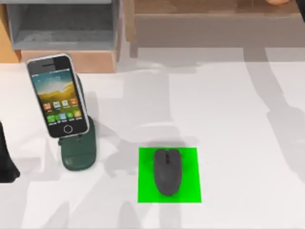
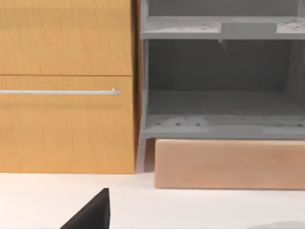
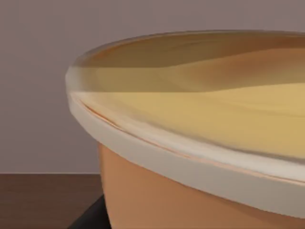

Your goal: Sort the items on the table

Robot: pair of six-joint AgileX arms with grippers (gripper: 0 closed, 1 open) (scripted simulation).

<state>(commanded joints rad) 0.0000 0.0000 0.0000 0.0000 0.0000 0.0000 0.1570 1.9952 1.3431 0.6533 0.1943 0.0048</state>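
- Mouse [image 1: 167, 171] sits centred on green square [image 1: 169, 174], long axis running near-to-far on table [image 1: 238, 119], near the front, slightly right of centre
- Smartphone [image 1: 58, 95] leans upright in dark green stand [image 1: 79, 152], left side of table, screen facing up toward top cam
- Both items look already placed, so sorting seems about done, my judgement
- L arm: dark bit at top view's left edge [image 1: 7, 162], nearer the phone; gripper state can't tell
- L wrist cam faces wooden + grey shelf units [image 2: 214, 95]
- R wrist cam up close on an orange bowl-like thing w/ pale rim [image 3: 190, 162]; R gripper state can't tell
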